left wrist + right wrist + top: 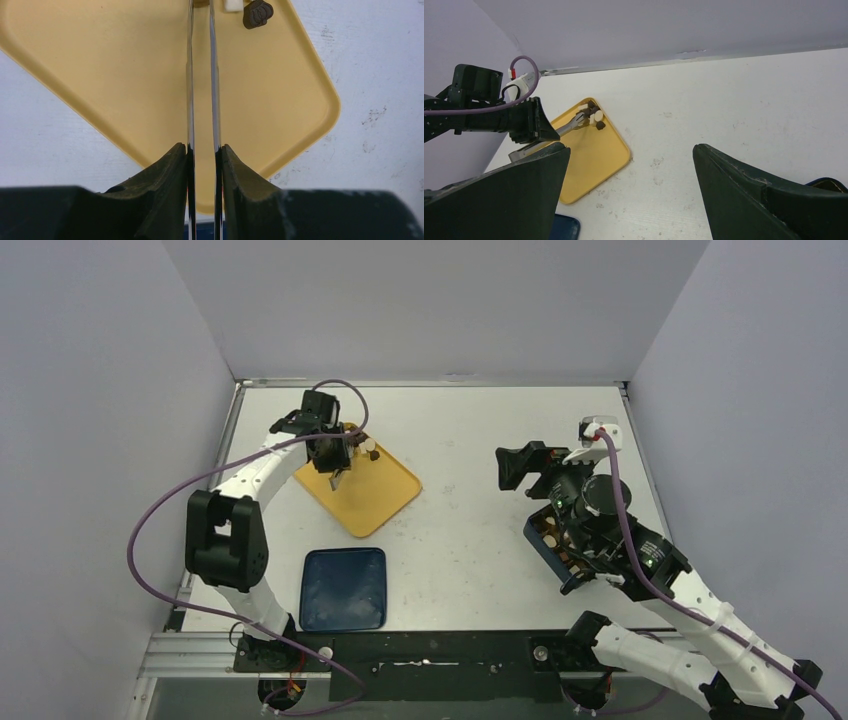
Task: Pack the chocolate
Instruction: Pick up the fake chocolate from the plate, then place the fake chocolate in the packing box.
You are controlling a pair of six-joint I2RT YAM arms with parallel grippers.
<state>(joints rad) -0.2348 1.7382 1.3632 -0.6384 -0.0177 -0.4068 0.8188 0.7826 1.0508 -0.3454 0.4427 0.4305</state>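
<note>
- Looks like a robotics lab cell: bare pale walls (90,390) box in a scuffed white table (480,460) on the left, top and right.
- Aluminium rail (190,655) and purple cable (130,545), lower left.

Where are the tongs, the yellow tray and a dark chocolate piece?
tongs (190,75), left wrist view, on the left blade.
yellow tray (100,75), left wrist view, on its bare floor.
dark chocolate piece (257,13), left wrist view, on its top face.
</note>
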